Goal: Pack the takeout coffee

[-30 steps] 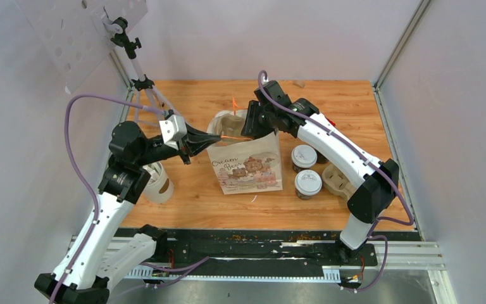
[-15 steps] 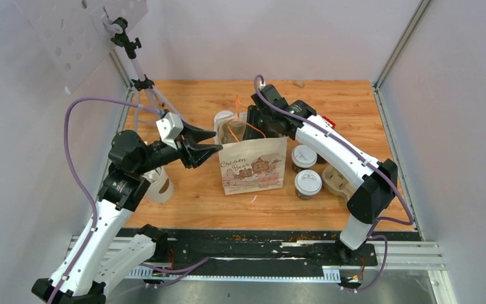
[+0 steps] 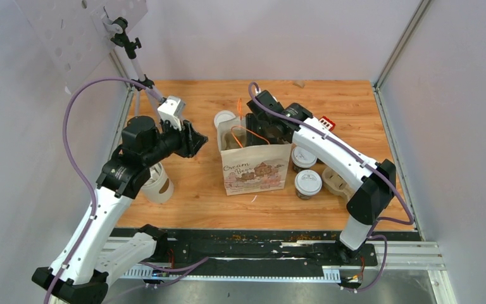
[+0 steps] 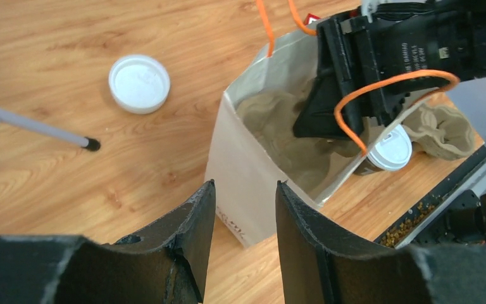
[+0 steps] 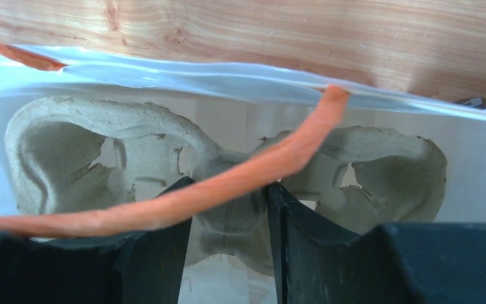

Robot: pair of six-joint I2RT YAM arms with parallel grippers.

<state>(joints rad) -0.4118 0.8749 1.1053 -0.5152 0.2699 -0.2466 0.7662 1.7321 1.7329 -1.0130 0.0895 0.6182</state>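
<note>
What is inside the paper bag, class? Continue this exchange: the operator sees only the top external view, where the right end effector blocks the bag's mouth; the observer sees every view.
Observer: The right wrist view shows a moulded pulp cup carrier inside the paper bag, its wells empty.
Operator: Is the right end effector gripping it?
Observer: Its fingers flank the carrier's middle ridge. Whether they press it, I cannot tell.
Operator: And the left end effector?
Observer: The left wrist view shows it open, outside the bag, nothing between its fingers.
</note>
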